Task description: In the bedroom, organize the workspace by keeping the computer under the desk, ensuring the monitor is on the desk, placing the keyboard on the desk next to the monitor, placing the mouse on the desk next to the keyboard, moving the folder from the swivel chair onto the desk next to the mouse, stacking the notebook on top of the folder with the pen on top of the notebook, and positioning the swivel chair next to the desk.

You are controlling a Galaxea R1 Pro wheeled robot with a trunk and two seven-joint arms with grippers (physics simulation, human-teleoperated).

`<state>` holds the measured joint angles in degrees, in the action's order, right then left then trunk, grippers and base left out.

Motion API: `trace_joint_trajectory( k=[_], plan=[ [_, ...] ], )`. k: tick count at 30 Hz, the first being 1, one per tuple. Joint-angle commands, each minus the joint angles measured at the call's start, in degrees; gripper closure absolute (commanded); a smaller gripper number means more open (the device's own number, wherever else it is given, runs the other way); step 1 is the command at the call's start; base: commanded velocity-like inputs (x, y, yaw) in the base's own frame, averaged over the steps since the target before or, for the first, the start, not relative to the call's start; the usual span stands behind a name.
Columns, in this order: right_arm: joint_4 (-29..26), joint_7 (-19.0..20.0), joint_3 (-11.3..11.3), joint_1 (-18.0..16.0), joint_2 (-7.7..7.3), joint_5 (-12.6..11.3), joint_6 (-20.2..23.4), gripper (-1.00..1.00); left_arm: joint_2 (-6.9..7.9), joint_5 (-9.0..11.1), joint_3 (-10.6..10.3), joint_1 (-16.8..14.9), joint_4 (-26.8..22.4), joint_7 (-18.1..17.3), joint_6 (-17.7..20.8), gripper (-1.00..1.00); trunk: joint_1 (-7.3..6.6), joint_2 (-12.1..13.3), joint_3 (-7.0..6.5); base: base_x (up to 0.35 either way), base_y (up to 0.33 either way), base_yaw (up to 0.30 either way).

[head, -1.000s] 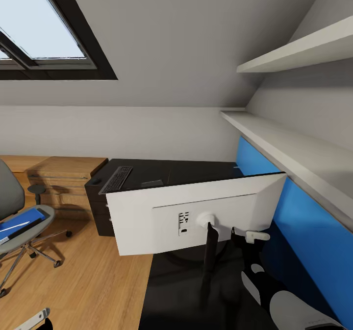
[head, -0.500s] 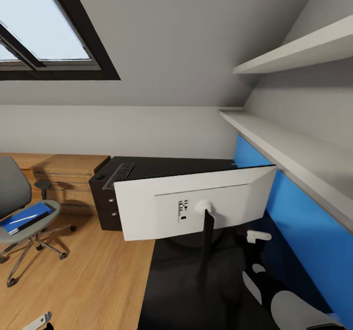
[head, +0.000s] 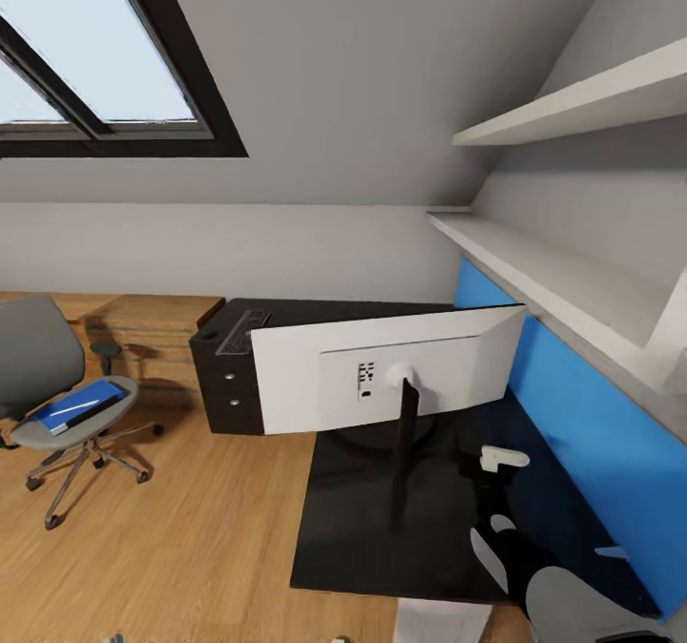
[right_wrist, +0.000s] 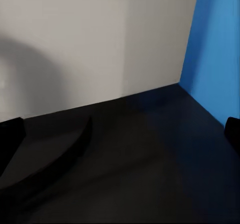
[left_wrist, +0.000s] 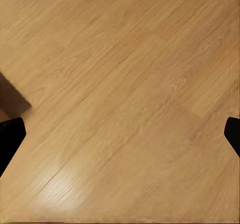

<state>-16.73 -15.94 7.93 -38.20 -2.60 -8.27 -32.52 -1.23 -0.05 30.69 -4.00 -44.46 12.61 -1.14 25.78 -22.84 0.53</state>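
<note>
Clearly, no brand name or legible writing shows anywhere; the only markings are a small block of dark ports or dots on the white back of the monitor (head: 386, 379), too small to read. One monitor stands upright on the glossy black tabletop (head: 382, 538), its back turned toward the head camera, carried on a dark stem over a round black foot (right_wrist: 47, 151). One keyboard (head: 244, 330) lies on the far wing of the tabletop, above the black drawer unit (head: 229, 397), on which two small silver knobs can be counted. One swivel chair (head: 57, 395) stands on the wooden floor (left_wrist: 125, 109), well apart from the tabletop, and on its grey seat lies one blue folder (head: 78, 406) with one thin white pen (head: 76, 406) resting on top. A light wooden dresser (head: 157, 338) sits against the wall between chair and drawer unit. A blue wall panel (head: 572, 433) runs behind the tabletop, with two white shelves (head: 572, 290) above it and a skylight (head: 95, 61) in the sloped ceiling.

The right end effector (right_wrist: 120, 134) hangs over the tabletop near the monitor's foot, its dark fingertips (right_wrist: 10, 139) spread wide with nothing between them. The left end effector (left_wrist: 120, 134) is spread just as wide over bare floor, empty.
</note>
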Motion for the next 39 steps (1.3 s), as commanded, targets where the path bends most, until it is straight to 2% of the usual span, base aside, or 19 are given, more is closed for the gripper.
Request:
trace_joint_trajectory(
  k=[1,3,6,7,10,11,12,16,21,23,25,26,27,29,32,33,36,37,39],
  plan=[
    [0.0,-0.4,0.5,0.0,0.00,-0.6,-0.3,-1.00,0.07,0.0,-1.8,0.0,1.3,0.0,-0.1,-1.00,0.00,-0.1,0.06,-0.278,0.218,0.000],
    [0.0,-0.5,0.5,0.0,0.06,-0.7,-0.3,-1.00,0.45,0.0,-4.1,0.0,2.4,0.1,-0.1,-1.00,0.00,-0.1,0.06,-0.278,0.218,0.000],
    [-0.1,-0.6,0.6,0.1,0.43,-0.7,-0.4,-1.00,0.74,0.0,-5.4,0.0,3.0,0.1,-0.2,-1.00,0.00,-0.1,0.06,-0.276,0.220,0.000],
    [-0.2,-0.6,0.6,0.1,0.65,-0.8,-0.4,-1.00,0.77,0.0,-5.5,0.0,3.0,0.1,-0.2,-1.00,0.00,-0.1,0.06,-0.274,0.222,0.000],
    [-1.6,-1.1,0.5,0.4,3.05,-0.5,-2.1,-1.00,0.84,0.0,-5.8,0.0,3.2,0.1,-0.2,-1.00,0.00,-0.1,0.06,-0.272,0.224,0.000],
    [-2.6,-2.4,0.5,1.0,4.41,-0.4,-4.2,-1.00,0.86,0.0,-5.9,0.0,3.2,0.1,-0.2,-1.00,0.00,-0.1,0.06,-0.270,0.225,0.000],
    [-3.1,-3.5,0.6,1.5,4.99,-0.3,-5.4,-1.00,0.87,0.0,-5.9,0.0,3.2,0.1,-0.2,-1.00,0.00,-0.1,0.06,-0.266,0.224,0.000],
    [-3.6,-5.9,0.8,2.7,5.99,-0.2,-7.0,-1.00,0.88,0.0,-6.0,0.0,3.2,0.1,-0.2,-1.00,0.00,-0.1,0.06,-0.227,0.188,0.000],
    [-3.6,-6.5,1.0,3.0,7.65,0.3,-7.3,-1.00,0.88,0.0,-6.0,0.0,3.2,0.1,-0.4,-1.00,0.00,-0.1,0.06,-0.109,0.090,0.000],
    [-3.5,-6.6,1.4,3.1,8.32,1.0,-7.3,-1.00,0.90,0.0,-6.0,0.0,3.2,0.1,-0.7,-1.00,0.00,-0.1,0.06,-0.041,0.069,0.000],
    [-3.4,-6.8,2.9,3.1,9.83,3.1,-7.2,-1.00,0.94,0.0,-6.0,0.0,3.2,0.1,-1.3,-1.00,0.00,-0.1,0.06,0.021,0.101,0.000],
    [-2.3,-7.0,4.8,3.1,12.30,5.2,-4.9,-1.00,0.94,0.0,-6.0,0.0,3.2,0.1,-1.6,-1.00,0.00,-0.1,0.06,0.209,0.215,0.000],
    [-2.2,-7.0,4.9,3.1,12.57,5.3,-4.1,-1.00,0.95,0.0,-6.0,0.0,3.2,0.1,-1.7,-1.00,0.00,-0.1,0.06,0.217,0.220,0.000],
    [-2.0,-7.1,5.1,3.1,12.59,5.5,-2.6,-1.00,0.95,0.0,-6.0,0.0,3.2,0.1,-1.7,-1.00,0.00,-0.1,0.06,0.227,0.226,0.000],
    [-2.5,-7.1,5.7,3.1,12.59,5.6,4.7,-1.00,0.90,0.0,-6.1,0.0,3.2,0.2,-1.8,-1.00,0.00,-0.1,0.06,0.243,0.236,0.000],
    [-2.9,-7.1,5.8,3.1,12.59,5.6,5.7,-1.00,0.89,0.0,-6.1,0.0,3.2,0.2,-1.8,-1.00,0.00,-0.1,0.06,0.248,0.239,0.000],
    [-5.7,-7.0,5.9,3.1,12.59,5.5,11.1,-1.00,0.93,0.0,-6.1,0.0,3.2,0.2,-1.8,-1.00,0.00,-0.1,0.06,0.249,0.239,0.000],
    [-8.0,-7.0,6.0,3.1,12.59,5.4,14.8,-1.00,0.94,0.0,-6.1,0.0,3.2,0.3,-1.8,-1.00,0.00,-0.1,0.06,0.233,0.221,0.000],
    [-11.2,-7.0,6.0,3.0,12.59,5.4,19.0,-1.00,0.95,0.0,-6.0,0.0,3.2,0.3,-1.8,-1.00,0.00,-0.1,0.06,0.192,0.180,0.000]
  ],
)
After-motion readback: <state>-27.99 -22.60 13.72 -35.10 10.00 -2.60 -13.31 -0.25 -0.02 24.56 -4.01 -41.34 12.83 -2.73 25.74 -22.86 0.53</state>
